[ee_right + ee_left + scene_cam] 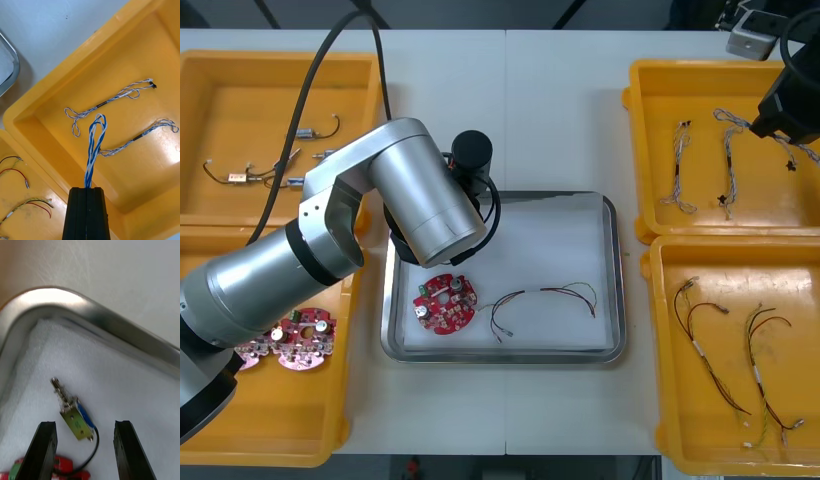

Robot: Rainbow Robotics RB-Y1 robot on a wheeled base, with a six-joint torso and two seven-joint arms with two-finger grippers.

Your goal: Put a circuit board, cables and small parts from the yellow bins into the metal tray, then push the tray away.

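Blue and white twisted cable (95,142) is pinched in the right gripper's (86,188) closed fingers over the far right yellow bin (93,41). The left gripper (85,423) stands open over the metal tray's (93,311) corner, with a small metal part (75,416) lying loose on the white lining between its fingers.

The table (560,110) had a pale, almost white top. A thin seam (505,100) ran across it from the far edge toward the middle. Above the table's far right corner was a small grey block (750,40) on my right arm, and just behind it was a dark tangle of gear (720,14) I couldn't make out. Beyond the table's far edge the floor (460,12) was dark grey. A couple of tiny dark specks (66,17) marked the tabletop.
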